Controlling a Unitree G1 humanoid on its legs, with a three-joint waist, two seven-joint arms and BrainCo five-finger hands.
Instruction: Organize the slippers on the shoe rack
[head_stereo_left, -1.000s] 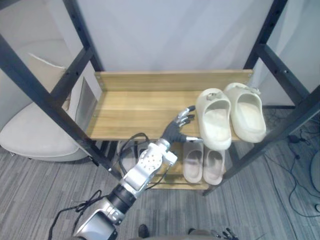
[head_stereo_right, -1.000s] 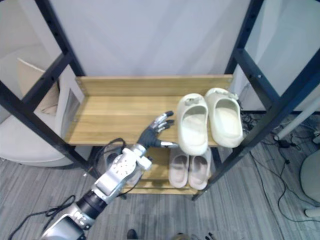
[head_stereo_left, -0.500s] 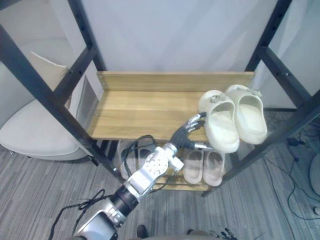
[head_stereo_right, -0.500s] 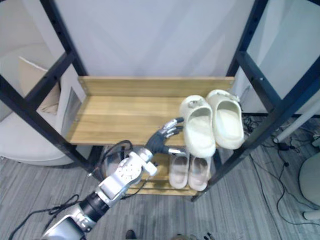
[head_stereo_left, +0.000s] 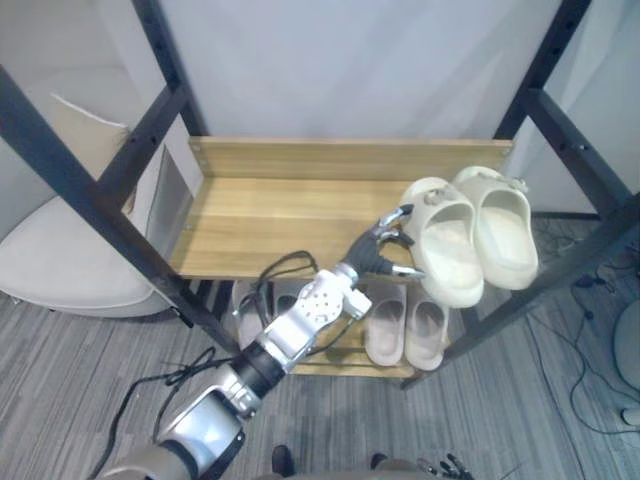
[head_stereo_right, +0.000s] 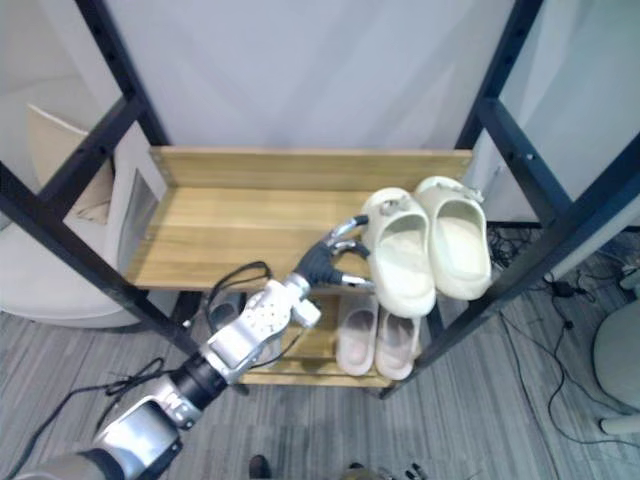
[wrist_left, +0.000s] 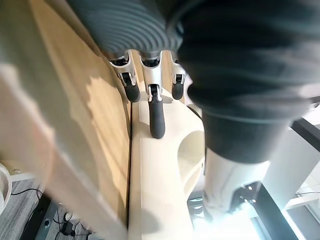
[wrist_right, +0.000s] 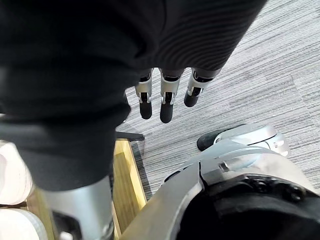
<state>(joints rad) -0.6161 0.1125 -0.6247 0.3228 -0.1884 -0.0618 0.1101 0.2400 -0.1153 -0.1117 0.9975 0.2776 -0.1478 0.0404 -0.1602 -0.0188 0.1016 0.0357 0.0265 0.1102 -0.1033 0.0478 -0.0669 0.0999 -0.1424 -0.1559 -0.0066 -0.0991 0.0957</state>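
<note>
A pair of cream slippers sits at the right end of the shoe rack's upper wooden shelf (head_stereo_left: 280, 215). The nearer slipper (head_stereo_left: 445, 250) lies beside its mate (head_stereo_left: 500, 235), turned a little, with its heel hanging over the shelf's front edge. My left hand (head_stereo_left: 380, 255) is open at this slipper's left side. In the left wrist view its straight fingers (wrist_left: 156, 112) rest on the slipper's (wrist_left: 165, 165) cream side. My right hand (wrist_right: 166, 102) hangs open over the grey floor.
A pale pink pair of slippers (head_stereo_left: 405, 330) stands on the lower shelf under the cream pair. Black metal posts (head_stereo_left: 90, 200) frame the rack on both sides. A white seat (head_stereo_left: 60, 260) stands left of the rack. The shelf's left and middle are bare wood.
My left hand has moved right along the shelf's front, against the nearer cream slipper. That slipper has shifted right and turned, closing up to its mate.
</note>
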